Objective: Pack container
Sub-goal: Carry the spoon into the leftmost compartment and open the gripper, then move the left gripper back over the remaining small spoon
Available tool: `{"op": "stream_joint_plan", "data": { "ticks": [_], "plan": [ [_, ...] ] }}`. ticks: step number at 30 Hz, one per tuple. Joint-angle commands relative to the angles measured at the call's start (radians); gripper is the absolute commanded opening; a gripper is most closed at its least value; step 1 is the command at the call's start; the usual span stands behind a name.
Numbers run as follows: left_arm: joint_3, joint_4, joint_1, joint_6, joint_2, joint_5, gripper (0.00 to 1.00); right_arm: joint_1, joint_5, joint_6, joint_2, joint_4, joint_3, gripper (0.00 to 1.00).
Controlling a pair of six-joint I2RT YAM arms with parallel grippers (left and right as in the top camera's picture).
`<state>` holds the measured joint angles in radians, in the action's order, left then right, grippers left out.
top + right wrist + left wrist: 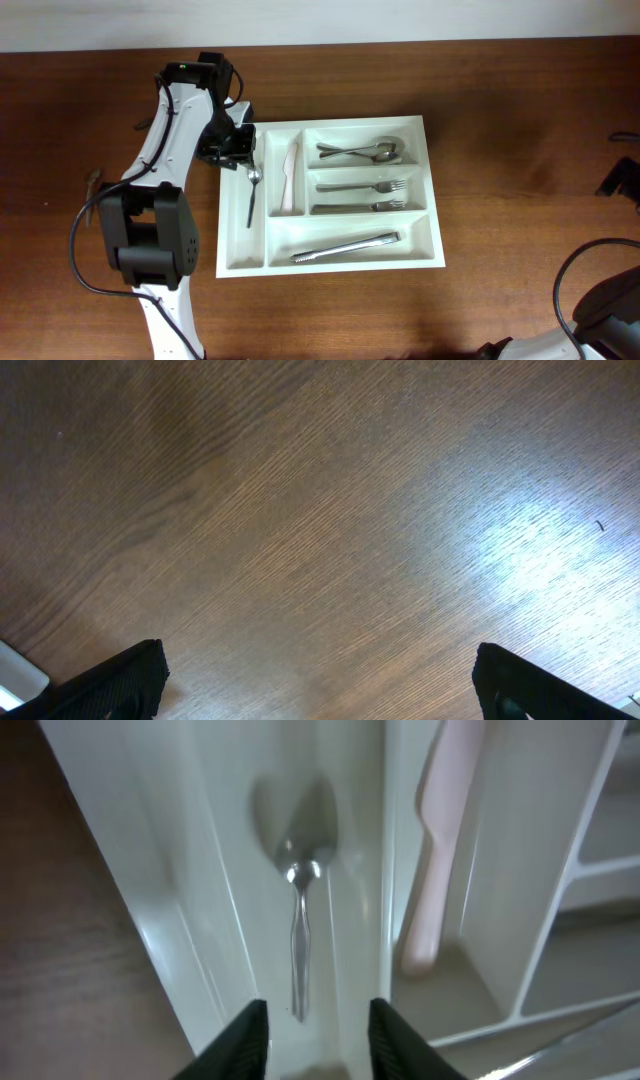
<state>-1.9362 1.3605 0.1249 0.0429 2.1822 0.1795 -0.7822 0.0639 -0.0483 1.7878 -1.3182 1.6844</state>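
Overhead, I see the container [240, 245] on the counter [500, 300], my left hand [235, 150] at its leftmost narrow compartment. Left wrist: hand released, spoon [300, 920] lying free inside. Right wrist: right hand [315, 680] spread wide above the counter.

- Brown wooden table [520, 150], grain visible, with a bright glare patch in the right wrist view.
- Small metal spoon [251, 195], lengthwise, bowl at the far end.
- Pale plastic knife [290, 178], parallel, just right of it.
- Two metal spoons [362, 151], bowls pointing right.
- Two forks [365, 186], tines right.
- Metal tongs [345, 247], slightly slanted.
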Motion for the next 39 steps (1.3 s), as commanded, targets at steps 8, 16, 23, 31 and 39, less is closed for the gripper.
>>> {"op": "stream_joint_plan", "data": {
  "ticks": [8,16,23,31,39],
  "plan": [
    [-0.163,0.063,-0.11,-0.029,-0.04,-0.407,0.84,0.003,-0.013,0.008,-0.003,0.003,-0.001,0.99],
    [-0.166,0.076,-0.313,-0.105,-0.039,-0.436,0.99,0.003,-0.013,0.008,-0.003,0.002,-0.001,0.99],
    [-0.141,0.023,-0.513,-0.166,-0.039,-0.303,0.99,0.003,-0.013,0.008,-0.003,0.002,-0.001,0.99],
    [-0.049,-0.077,-0.621,-0.284,-0.039,-0.261,0.99,0.003,-0.013,0.008,-0.003,0.003,-0.001,0.99],
    [0.049,-0.169,-0.671,-0.359,-0.039,-0.254,0.99,0.003,-0.013,0.008,-0.003,0.003,-0.001,0.99]
  ]
}}
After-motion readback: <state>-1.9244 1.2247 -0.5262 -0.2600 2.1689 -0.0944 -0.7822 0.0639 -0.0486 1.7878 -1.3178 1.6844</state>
